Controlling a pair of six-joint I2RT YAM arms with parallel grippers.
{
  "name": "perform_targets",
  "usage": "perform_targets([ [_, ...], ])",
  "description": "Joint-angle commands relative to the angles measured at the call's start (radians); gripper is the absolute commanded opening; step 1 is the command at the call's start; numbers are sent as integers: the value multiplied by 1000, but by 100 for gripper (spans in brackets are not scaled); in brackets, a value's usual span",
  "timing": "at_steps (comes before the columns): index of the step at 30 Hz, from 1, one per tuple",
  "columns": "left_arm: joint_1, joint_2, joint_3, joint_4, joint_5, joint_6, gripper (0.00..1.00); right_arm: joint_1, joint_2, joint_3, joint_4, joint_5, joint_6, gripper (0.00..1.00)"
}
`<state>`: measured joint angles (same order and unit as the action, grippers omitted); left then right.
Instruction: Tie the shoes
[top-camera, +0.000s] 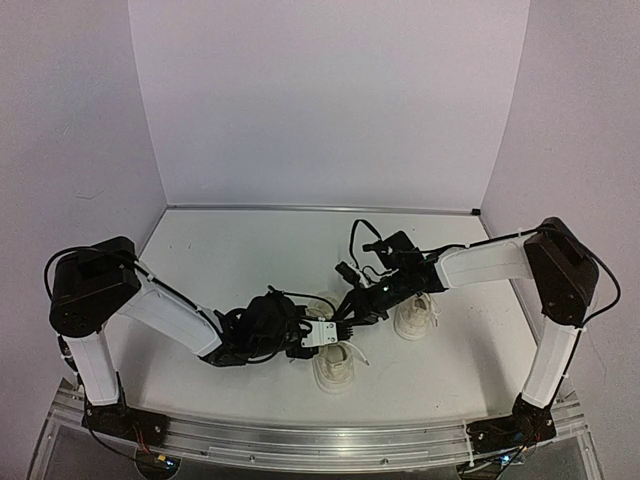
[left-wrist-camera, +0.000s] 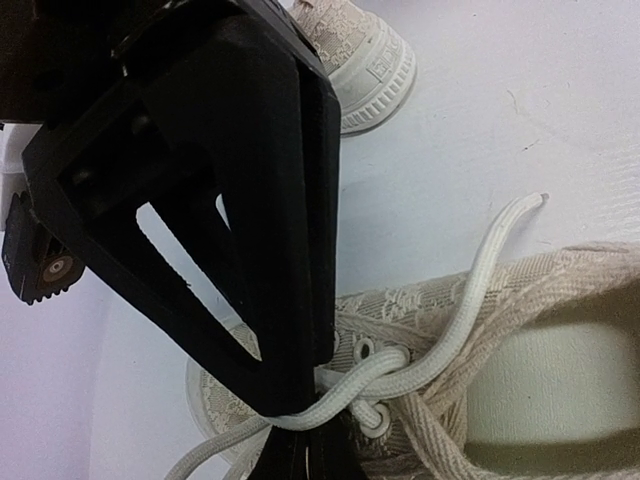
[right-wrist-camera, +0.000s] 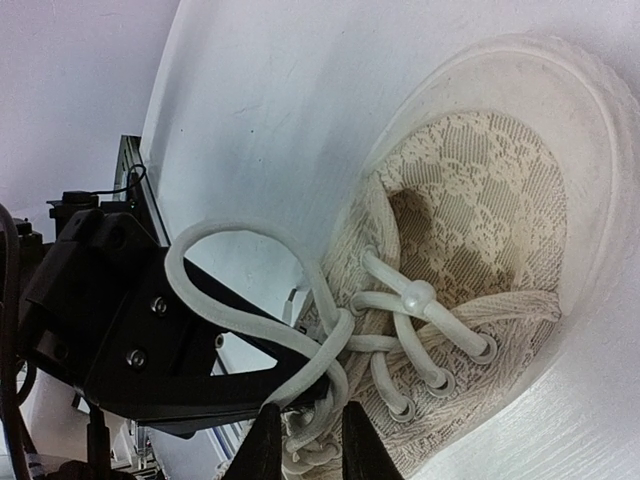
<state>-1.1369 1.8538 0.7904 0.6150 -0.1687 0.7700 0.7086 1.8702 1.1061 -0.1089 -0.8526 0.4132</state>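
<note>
Lace work centres on the near shoe (top-camera: 336, 368), which sits on the table (top-camera: 230, 260) close to its front edge and about midway along it; the other shoe (top-camera: 415, 318) stands to its right and farther back, apart from it. The left gripper (left-wrist-camera: 300, 385) is fully closed, and the white lace (left-wrist-camera: 480, 290) comes out on both sides of its black fingers just above the eyelets, so it appears to pinch that strand. The right gripper (right-wrist-camera: 306, 440) has its jaws a narrow gap apart with lace running down between them, seemingly clamped, while a loose loop (right-wrist-camera: 215, 235) arcs up over the left gripper's body. Judging by the lacy cream upper and the rubber toe, each shoe is light and likely to slide or tip if the lace is pulled hard. The lace itself looks soft, round and limp; it will hold no shape unsupported and could slip from a shallow pinch. A sensible hold is mid-strand, a little way from the eyelets, with tension shared between both arms. Whether a first crossing is already made cannot be told.
</note>
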Motion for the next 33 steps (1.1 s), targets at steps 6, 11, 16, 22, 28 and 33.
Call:
perform_targets([
  [6, -7, 12, 6, 112, -30, 26, 0, 8, -19, 20, -1, -22, -20, 17],
  [11, -6, 13, 6, 117, -35, 30, 0, 8, -23, 14, -12, -25, -31, 8],
  [16, -7, 13, 4, 122, -44, 34, 0, 8, -31, 19, -15, -24, -34, 0],
  [22, -7, 3, -8, 110, -52, 36, 3, 7, -63, 23, -26, 8, -41, 0],
  [28, -7, -38, -34, 64, -51, 31, 13, 6, -85, 16, -31, 46, -41, 0],
  [33, -7, -100, -53, -26, -25, 15, 23, 6, -91, 16, -31, 60, -40, 0],
])
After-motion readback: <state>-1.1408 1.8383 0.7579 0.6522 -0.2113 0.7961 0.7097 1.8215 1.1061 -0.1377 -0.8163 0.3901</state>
